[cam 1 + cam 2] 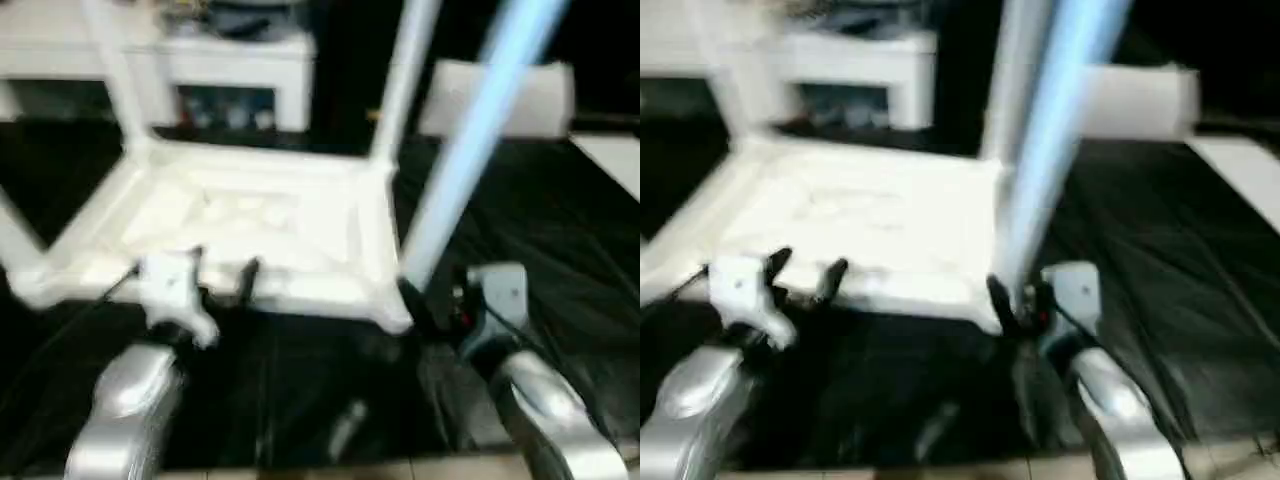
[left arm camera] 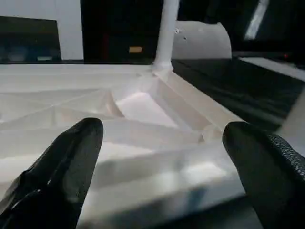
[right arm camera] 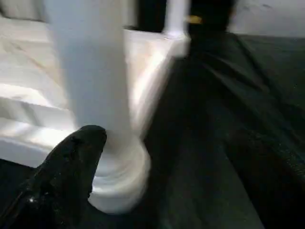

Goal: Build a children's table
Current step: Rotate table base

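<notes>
The children's table lies upside down on a black cover, its white tabletop showing the ribbed underside. Legs stand in the corner sockets: far left, far right and near right. Another leg slants off at the left edge. My left gripper is open at the tabletop's near rim, nothing between its fingers. My right gripper is open at the foot of the near right leg. One of its fingertips is close beside the socket.
A white cabinet stands behind the table. A white block sits at the back right, and a flat white sheet lies at the right edge. The black cover ends at a pale strip close in front of me.
</notes>
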Controlling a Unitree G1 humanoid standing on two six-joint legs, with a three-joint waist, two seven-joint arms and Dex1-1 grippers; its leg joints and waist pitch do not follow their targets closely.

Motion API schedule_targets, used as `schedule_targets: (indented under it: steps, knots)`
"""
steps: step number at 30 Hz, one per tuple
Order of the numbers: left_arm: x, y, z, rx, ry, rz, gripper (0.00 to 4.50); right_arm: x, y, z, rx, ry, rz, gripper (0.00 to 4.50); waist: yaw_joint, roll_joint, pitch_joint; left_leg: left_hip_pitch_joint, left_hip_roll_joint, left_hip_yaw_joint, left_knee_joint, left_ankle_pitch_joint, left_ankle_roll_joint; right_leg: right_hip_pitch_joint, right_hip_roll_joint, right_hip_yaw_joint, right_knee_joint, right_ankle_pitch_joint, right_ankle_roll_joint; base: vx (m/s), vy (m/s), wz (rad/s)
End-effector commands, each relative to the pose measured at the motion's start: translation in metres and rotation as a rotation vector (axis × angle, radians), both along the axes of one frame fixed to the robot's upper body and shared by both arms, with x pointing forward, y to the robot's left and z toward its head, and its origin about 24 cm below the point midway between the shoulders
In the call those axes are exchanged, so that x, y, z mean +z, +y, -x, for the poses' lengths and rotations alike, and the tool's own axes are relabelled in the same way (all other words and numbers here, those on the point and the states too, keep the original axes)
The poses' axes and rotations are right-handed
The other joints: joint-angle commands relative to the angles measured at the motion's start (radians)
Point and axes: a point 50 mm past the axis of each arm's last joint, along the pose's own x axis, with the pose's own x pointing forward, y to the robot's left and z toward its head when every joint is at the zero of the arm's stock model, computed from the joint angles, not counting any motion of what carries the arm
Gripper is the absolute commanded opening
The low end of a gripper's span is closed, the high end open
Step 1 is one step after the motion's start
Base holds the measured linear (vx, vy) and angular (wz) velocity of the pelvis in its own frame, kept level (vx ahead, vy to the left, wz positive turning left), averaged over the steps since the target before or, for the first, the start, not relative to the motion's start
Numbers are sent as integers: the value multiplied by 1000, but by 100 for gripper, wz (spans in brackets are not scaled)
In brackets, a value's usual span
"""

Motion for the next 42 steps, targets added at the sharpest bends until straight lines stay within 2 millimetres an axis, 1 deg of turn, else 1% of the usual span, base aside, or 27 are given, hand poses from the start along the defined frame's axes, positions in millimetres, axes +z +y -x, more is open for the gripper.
schedule_targets:
  steps: [1, 2, 3, 4, 5, 6, 7, 8, 10, 12, 14, 15, 16, 17, 18, 19, 20, 21, 22, 23, 24, 28, 34, 36, 37, 40, 42]
  knots:
    - [-2, 3, -4, -25, 17, -55, 445, 6, -1, -2, -3, -32, 6, 450, 3, 22, -16, -3, 39, 11, -90, 30, 14, 74, -25, -3, -81, 207, -114, -130, 23, -8]
    - [-2, 3, -4, -25, 17, -55, 445, 6, -1, -2, -3, -32, 6, 450, 2, 22, -7, 0, 44, 14, -101, -55, -3, 67, -21, -4, -91, 92, -133, -130, 23, -8]
    - [-3, 2, -8, -46, 22, -79, 445, 7, -2, -2, -5, -33, 7, 450, -3, 25, 1, 3, 51, 14, -112, -187, -20, 62, -22, 0, -102, -83, -158, -135, 32, -4]
    - [-3, 1, -11, -60, 26, -94, 445, 7, -2, -2, -8, -35, 8, 450, -7, 21, 12, 13, 52, 21, -118, -319, -29, 44, -20, 3, -122, -259, -157, -134, 27, 3]
    - [-3, -2, -17, -99, 31, -102, 445, 8, -4, -3, -14, -40, 10, 450, -7, 19, 17, 18, 51, 24, -118, -366, -30, 36, -21, 4, -132, -335, -150, -134, 27, 3]
    - [-2, -2, -18, -105, 31, -102, 445, 8, -5, -3, -15, -41, 10, 450, -3, 17, 20, 35, 48, 31, -113, -421, -33, 15, -25, 6, -150, -465, -123, -126, 12, 12]
    - [-1, -6, -24, -147, 31, -118, 445, 10, -6, -4, -17, -48, 11, 450, -7, 15, 17, 29, 52, 34, -116, -408, -33, 20, -29, 8, -150, -471, -114, -107, 3, 6]
    - [-1, -7, -26, -162, 32, -123, 445, 10, -7, -4, -18, -50, 11, 450, -7, 15, 16, 20, 53, 34, -119, -391, -33, 26, -29, 7, -148, -461, -111, -107, 3, 6]
    - [1, -12, -34, -238, 37, -146, 445, 12, -11, -5, -28, -62, 8, 450, -5, 13, 5, 0, 54, 38, -120, -292, -29, 36, -29, 10, -134, -361, -111, -71, 15, -5]
    - [1, -15, -38, -285, 43, -161, 445, 13, -13, -6, -36, -71, 3, 450, -6, 15, 6, -2, 53, 42, -121, -281, -29, 31, -28, 11, -132, -317, -125, -30, 9, -2]
    - [4, -19, -48, -354, 59, -202, 445, 12, -17, -7, -40, -71, 10, 450, -8, 13, 6, -1, 50, 46, -120, -313, -28, 26, -28, 12, -135, -353, -123, 0, 0, 0]
    - [4, -19, -48, -357, 60, -204, 445, 12, -17, -7, -40, -71, 11, 450, -8, 23, 3, 1, 51, 44, -119, -315, -31, 26, -29, 12, -132, -349, -125, 0, 0, 0]
    - [4, -19, -48, -357, 60, -204, 445, 12, -17, -7, -40, -71, 11, 450, -12, 16, -3, -9, 52, 44, -117, -278, -28, 34, -30, 13, -128, -301, -132, 0, 0, 0]
    - [4, -20, -52, -358, 66, -216, 445, 12, -19, -6, -45, -66, 22, 450, -9, 20, -11, -19, 51, 47, -113, -196, -17, 43, -29, 13, -119, -202, -146, 0, 0, 0]
    - [4, -19, -55, -337, 61, -218, 445, 11, -20, -6, -47, -64, 29, 450, -9, 24, -16, -16, 51, 51, -106, -155, -10, 37, -25, 14, -113, -130, -164, 0, 0, 0]
    - [4, -20, -58, -320, 60, -209, 445, 12, -21, -6, -50, -63, 34, 450, -10, 20, -23, -19, 50, 57, -99, -89, 3, 41, -23, 12, -108, -28, -186, 0, 0, 0]
    - [4, -21, -59, -316, 59, -195, 445, 12, -22, -6, -54, -63, 32, 450, -9, 14, -23, -23, 50, 60, -96, -50, 10, 45, -23, 13, -105, 21, -195, 0, 0, 0]
    - [4, -22, -60, -317, 59, -186, 445, 13, -22, -7, -57, -64, 31, 450, -2, 16, -27, -23, 48, 64, -90, 21, 23, 47, -21, 13, -98, 108, -212, 0, 0, 0]
    - [4, -24, -60, -336, 58, -185, 445, 15, -23, -8, -62, -72, 27, 450, -1, 12, -28, -25, 48, 67, -89, 60, 37, 50, -21, 12, -95, 155, -224, 0, 0, 0]
    - [3, -25, -60, -355, 58, -193, 445, 17, -25, -10, -70, -84, 22, 450, 1, 14, -27, -25, 48, 68, -90, 66, 40, 49, -20, 11, -94, 160, -230, 0, 0, 0]
    - [3, -25, -62, -385, 54, -222, 445, 24, -33, -16, -109, -115, -9, 450, 1, 4, -23, -25, 49, 72, -92, 48, 45, 47, -19, 11, -98, 133, -232, 0, 0, 0]
    - [6, -24, -68, -432, 48, -253, 445, 33, -47, -27, -169, -154, -47, 450, 5, 8, -15, -15, 57, 76, -101, -40, 32, 37, -21, 14, -107, -25, -223, 0, 0, 0]
    - [6, -24, -77, -499, 44, -348, 445, 33, -47, -55, -119, -100, 68, 450, 3, 11, -16, -12, 55, 80, -102, -69, 3, 33, -21, 14, -112, -76, -215, 0, 0, 0]
    - [5, -24, -80, -503, 46, -375, 445, 32, -41, -63, -78, -91, 78, 450, 5, 10, -17, -15, 56, 80, -100, -52, 6, 36, -22, 15, -111, -56, -219, 0, 0, 0]
    - [6, -25, -84, -508, 44, -387, 445, 32, -35, -73, -34, -92, 86, 450, 8, 18, -21, -14, 55, 79, -98, -28, 9, 36, -21, 14, -105, -14, -229, 0, 0, 0]
    - [7, -26, -87, -521, 36, -404, 445, 32, -27, -83, 20, -89, 87, 450, 8, 13, -22, -16, 55, 80, -98, -2, 11, 40, -22, 14, -102, 32, -249, 0, 0, 0]
    - [7, -26, -90, -542, 22, -441, 445, 33, -23, -91, 43, -97, 101, 450, 13, -4, -24, -17, 56, 84, -96, 21, 26, 42, -22, 13, -101, 59, -263, 0, 0, 0]
